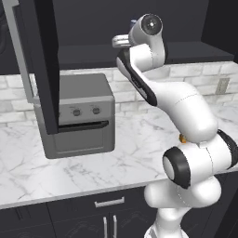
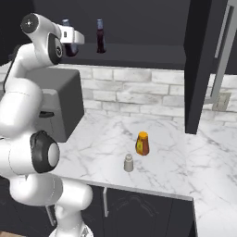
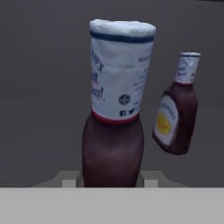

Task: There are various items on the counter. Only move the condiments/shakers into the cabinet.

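**Bottle held up at the cabinet shelf**

The end effector is reaching up at the level of the cabinet shelf, and it is gripping a dark brown bottle low on its body. In the hand view the two fingers are pressing against the bottle's sides, with the white top pointing upward. A second dark bottle is standing on the shelf just beside the held one, showing a yellow label in the hand view. Down on the marble bench, the tiny pale shaker is sitting near the front edge, with the orange rounded thing just behind it. The grey toaster oven is resting on the bench below the open cabinet door.
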